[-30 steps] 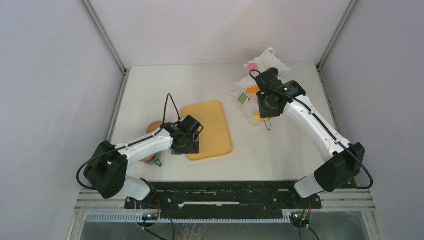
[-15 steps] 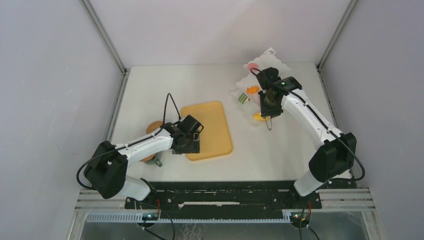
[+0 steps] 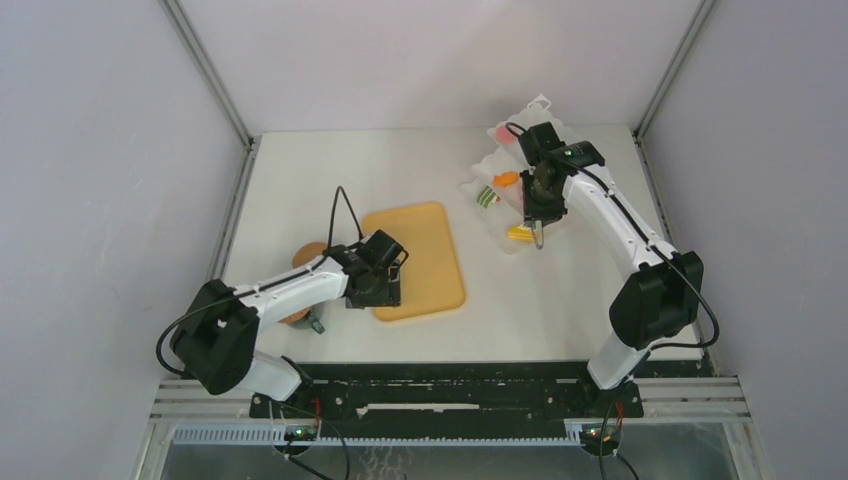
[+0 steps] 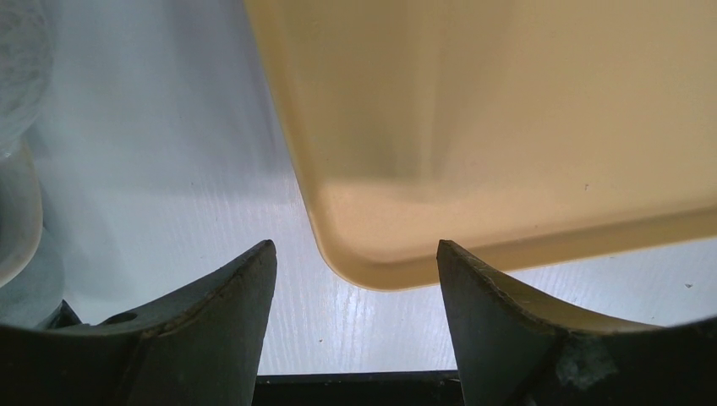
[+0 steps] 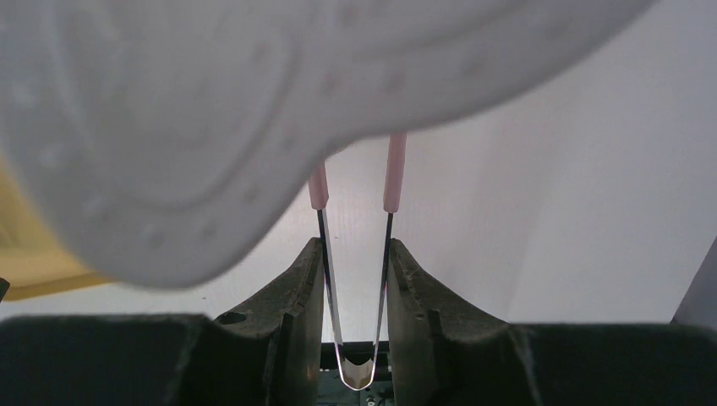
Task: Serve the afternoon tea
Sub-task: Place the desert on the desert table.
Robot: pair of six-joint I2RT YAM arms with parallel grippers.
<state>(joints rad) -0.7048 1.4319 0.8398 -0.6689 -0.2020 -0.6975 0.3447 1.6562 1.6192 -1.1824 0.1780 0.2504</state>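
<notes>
Right gripper clamped on the pink tongs at the white tray edge — left gripper, I note, spread apart at the tan board corner.

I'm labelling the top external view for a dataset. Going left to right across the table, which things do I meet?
In order: cork coaster → tan board → green striped pastry → yellow wedge → pink tongs.

place: robot lab cell | evidence: white table, plain wall panels, aluminium frame posts
</notes>
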